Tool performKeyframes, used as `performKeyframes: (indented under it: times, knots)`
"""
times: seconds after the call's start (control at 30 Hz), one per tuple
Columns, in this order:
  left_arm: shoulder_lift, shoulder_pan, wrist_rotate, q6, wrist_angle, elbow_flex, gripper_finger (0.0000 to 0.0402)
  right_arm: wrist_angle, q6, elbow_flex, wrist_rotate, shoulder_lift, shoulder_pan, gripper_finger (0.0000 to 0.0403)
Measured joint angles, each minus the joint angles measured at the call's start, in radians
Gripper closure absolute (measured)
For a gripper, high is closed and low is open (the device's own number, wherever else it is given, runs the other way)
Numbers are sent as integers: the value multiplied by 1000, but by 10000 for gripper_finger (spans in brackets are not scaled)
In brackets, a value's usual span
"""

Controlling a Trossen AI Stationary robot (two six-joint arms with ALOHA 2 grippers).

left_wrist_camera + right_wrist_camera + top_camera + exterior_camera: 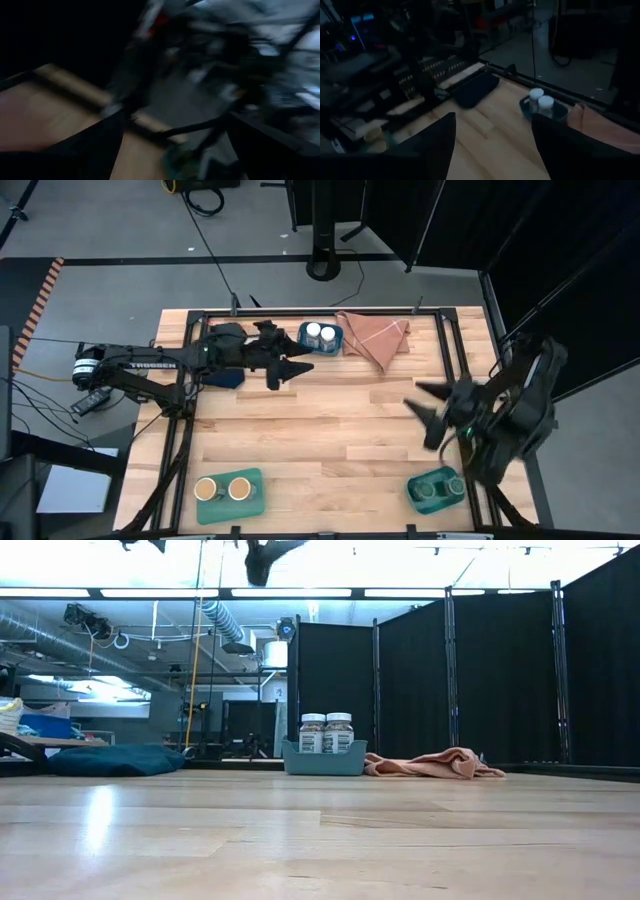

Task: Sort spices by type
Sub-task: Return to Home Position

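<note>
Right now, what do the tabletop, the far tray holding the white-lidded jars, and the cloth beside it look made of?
Tabletop: wood, in joined strips with visible grain; its satin finish mirrors the ceiling lights in the low view.
Tray: probably plastic, with smooth, matte teal walls of even colour.
Cloth: soft fabric, pinkish, lying in limp folds; the weave is too fine to tell.

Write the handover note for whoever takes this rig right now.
Left gripper: open, empty, raised over the table's far left.
Right gripper: open, empty, raised over the right side.
White-lid jars: both in the blue tray, beside the pink cloth.
Tan-lid jars: both in the green tray, near left corner.
Green-lid jars: both in the teal tray, near right corner.
Done: all six jars paired by lid.
Left: apparently only parking both arms.
</note>
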Motion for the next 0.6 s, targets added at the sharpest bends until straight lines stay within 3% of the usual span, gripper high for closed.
performKeyframes:
  times: [0.17, 0.3, 0.43, 0.6]
  knots:
    - [0, 0, 158, 0, 253, 0, 51, 39, -177, 0, -35, -108, -21, 135]
    - [0, 0, 195, -34, 522, 0, 51, 93, -288, 0, -60, -173, -29, 133]
    - [0, 6, 266, -223, 815, 0, 51, 262, -603, 0, -65, -209, -29, 135]
    - [-29, 30, 452, -286, 987, 1, 51, 531, -918, 0, -210, -290, -20, 137]
